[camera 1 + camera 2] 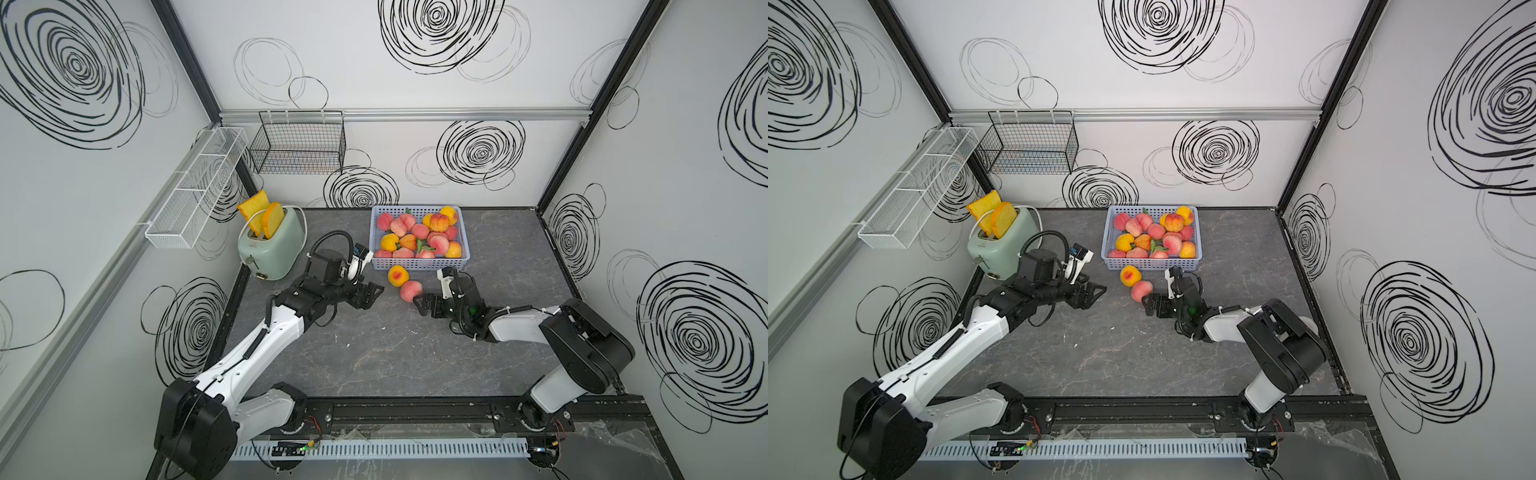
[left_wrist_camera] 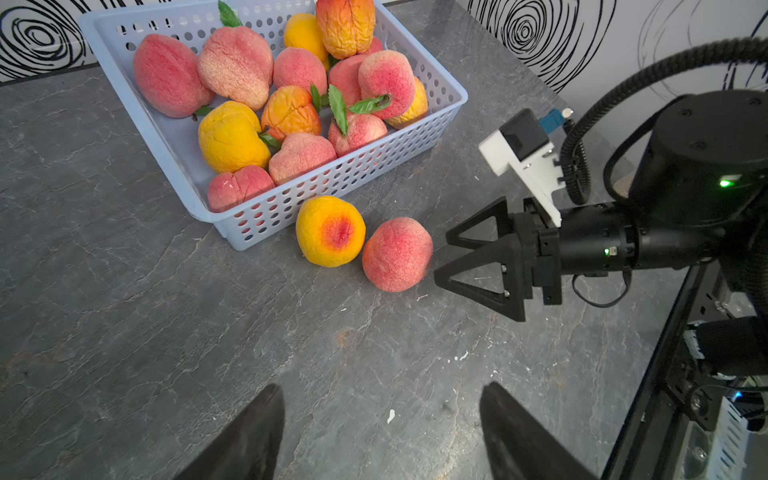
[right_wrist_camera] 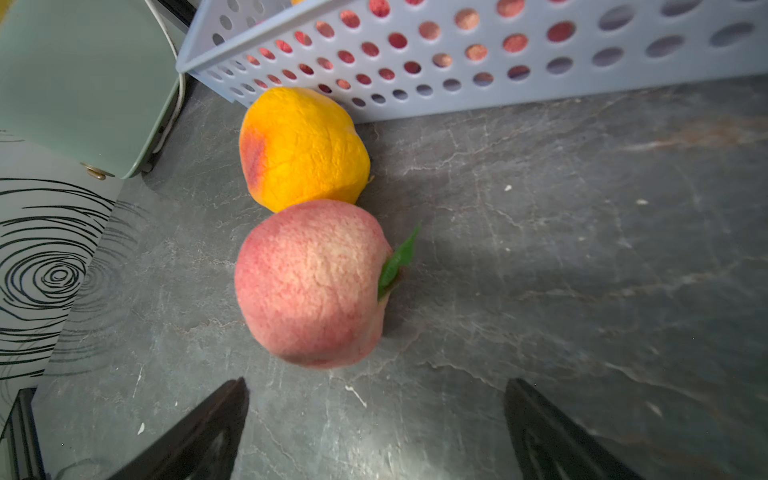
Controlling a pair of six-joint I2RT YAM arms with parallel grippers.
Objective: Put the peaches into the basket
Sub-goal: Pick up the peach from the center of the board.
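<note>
Right gripper (image 2: pixel 440 257) gaped empty beside wrinkled pink round peach (image 3: pixel 309 282); seemed light, squashy, best gripped across middle. Left gripper (image 1: pixel 374 296) also released.

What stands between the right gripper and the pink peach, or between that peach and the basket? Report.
Nothing visible separates the right gripper from the pink peach; its open jaws face it directly. Toward the basket, the yellow peach lies against the pink one, between it and the near wall.
</note>
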